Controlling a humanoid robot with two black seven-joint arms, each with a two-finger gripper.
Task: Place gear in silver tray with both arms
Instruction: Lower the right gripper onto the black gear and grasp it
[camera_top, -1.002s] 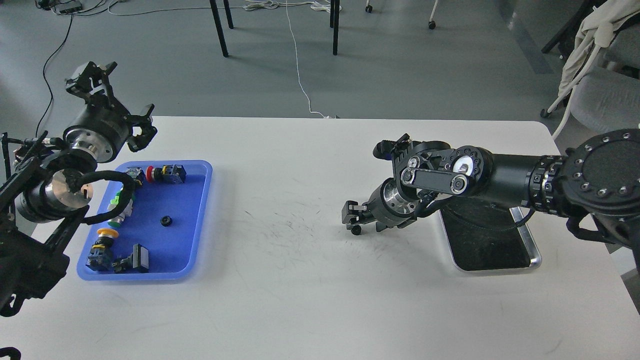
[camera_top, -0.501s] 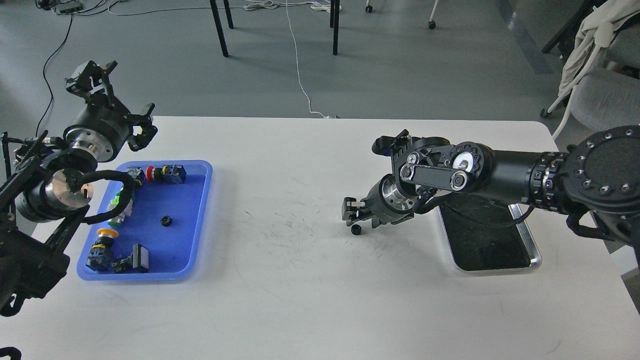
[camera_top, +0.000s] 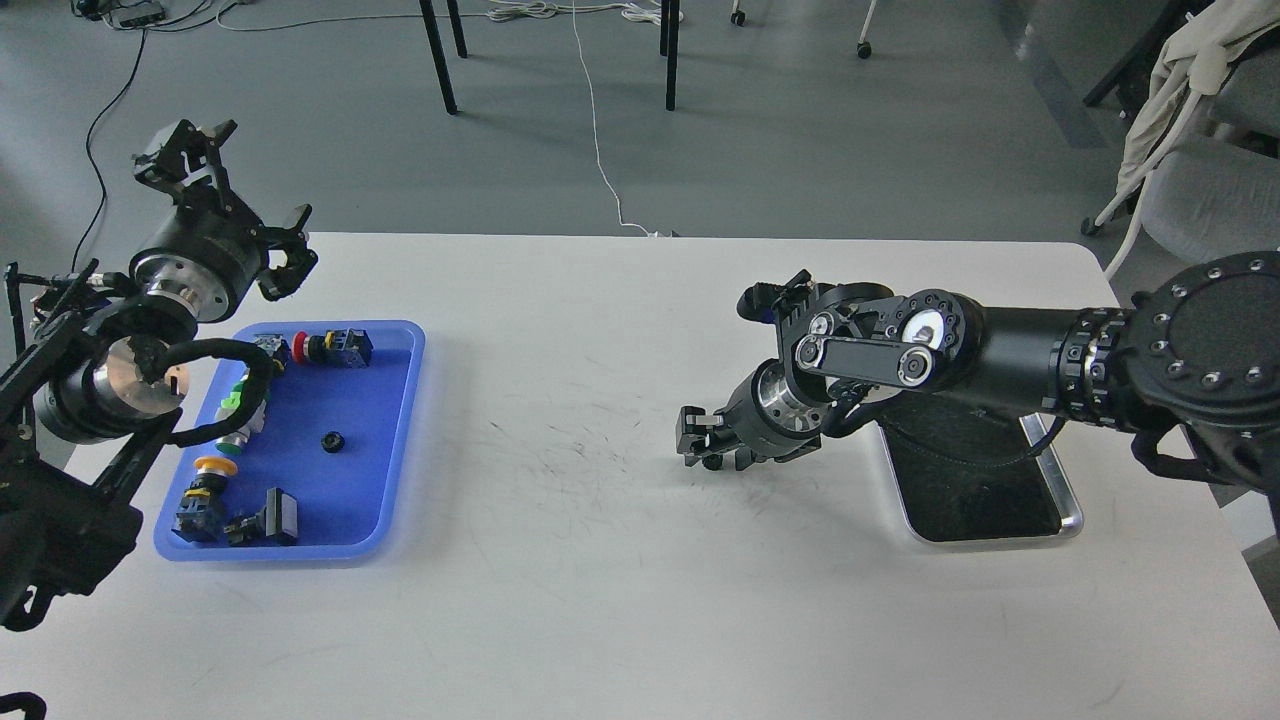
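A small black gear (camera_top: 331, 441) lies in the blue tray (camera_top: 400, 440) at the left. The silver tray (camera_top: 1068, 497) sits at the right, partly under my right arm. My right gripper (camera_top: 700, 447) points left and down to the table just left of the silver tray. The second small gear that lay there shows between its fingers; I cannot tell whether they hold it. My left gripper (camera_top: 238, 203) is raised above the far left corner of the blue tray, open and empty.
The blue tray also holds several push-buttons and switch parts (camera_top: 335, 347). Table legs (camera_top: 438, 55) and cables are on the floor beyond the table's far edge. A chair with cloth (camera_top: 1200, 150) stands at the far right.
My right gripper moved a little left over the small gear on the table, which now shows between its fingers. My left arm barely moved.
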